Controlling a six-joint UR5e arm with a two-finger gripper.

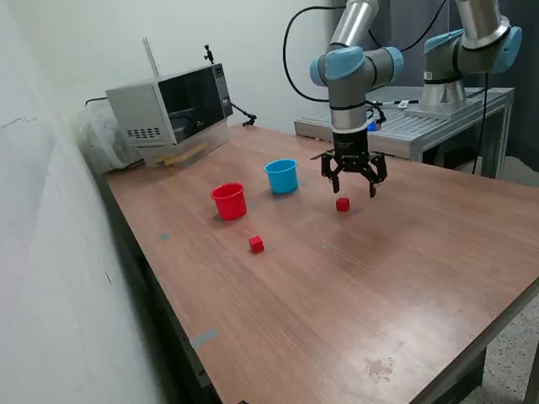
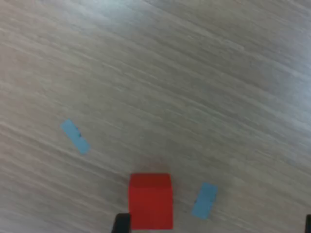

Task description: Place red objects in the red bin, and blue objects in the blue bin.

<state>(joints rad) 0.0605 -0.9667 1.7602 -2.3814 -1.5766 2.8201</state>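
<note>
Two small red cubes lie on the brown table: one (image 1: 342, 204) just below my gripper, one (image 1: 256, 244) nearer the table's front. The red cup (image 1: 229, 201) and the light blue cup (image 1: 282, 176) stand upright side by side. My gripper (image 1: 354, 187) hangs open and empty just above the first red cube, fingers spread. The wrist view shows that red cube (image 2: 150, 201) on the wood, with a dark fingertip (image 2: 121, 223) at the picture's edge. No dark blue cubes are in view.
A microwave (image 1: 173, 109) stands at the table's back, on the exterior view's left. A second robot arm (image 1: 467, 50) sits on a metal stand behind the table. Two small blue tape strips (image 2: 76, 137) lie on the wood near the cube.
</note>
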